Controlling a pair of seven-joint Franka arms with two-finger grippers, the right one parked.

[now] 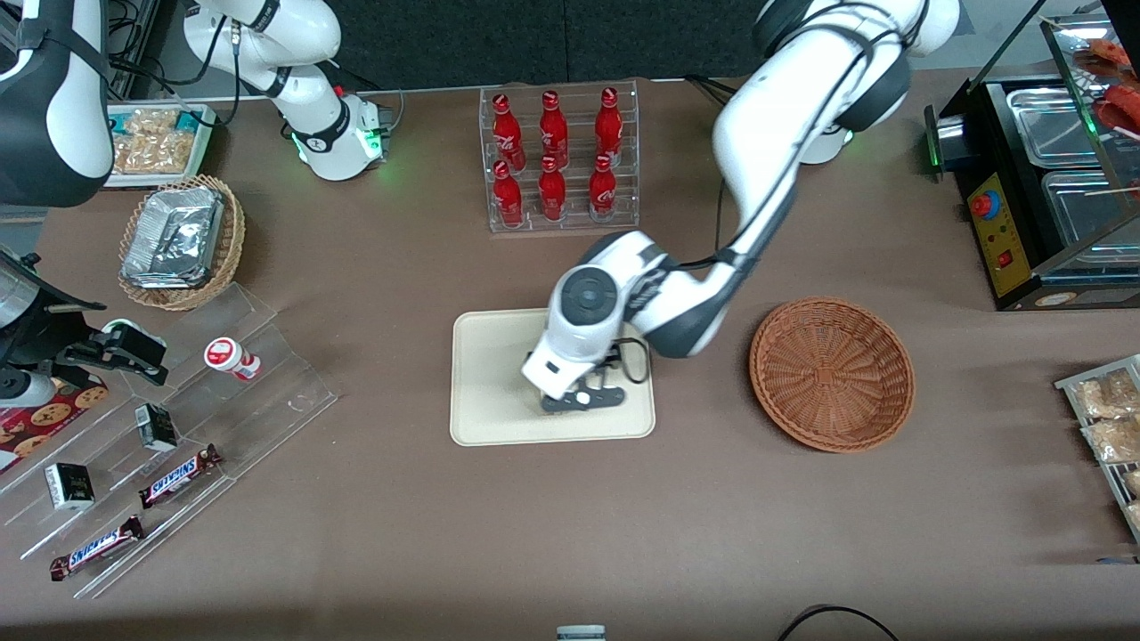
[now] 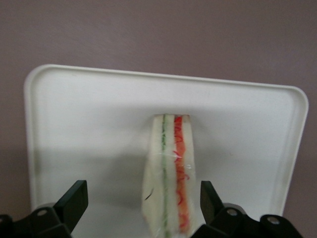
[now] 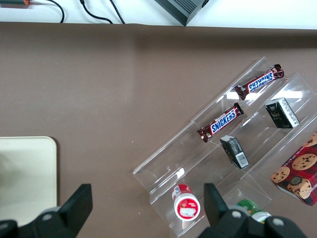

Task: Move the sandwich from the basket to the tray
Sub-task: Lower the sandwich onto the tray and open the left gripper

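The sandwich (image 2: 171,173), a white bread wedge with green and orange-red filling stripes, stands on its edge on the cream tray (image 2: 89,124). My left gripper (image 2: 142,192) is open above it, with both fingers clear of the bread. In the front view the gripper (image 1: 583,401) is low over the tray (image 1: 490,374), and the wrist hides the sandwich. The reddish-brown wicker basket (image 1: 833,374) sits empty beside the tray, toward the working arm's end.
A clear rack of red bottles (image 1: 559,160) stands farther from the camera than the tray. A tan wicker basket with foil packets (image 1: 178,240) and stepped acrylic racks with Snickers bars (image 1: 178,427) lie toward the parked arm's end. A black food warmer (image 1: 1042,178) stands toward the working arm's end.
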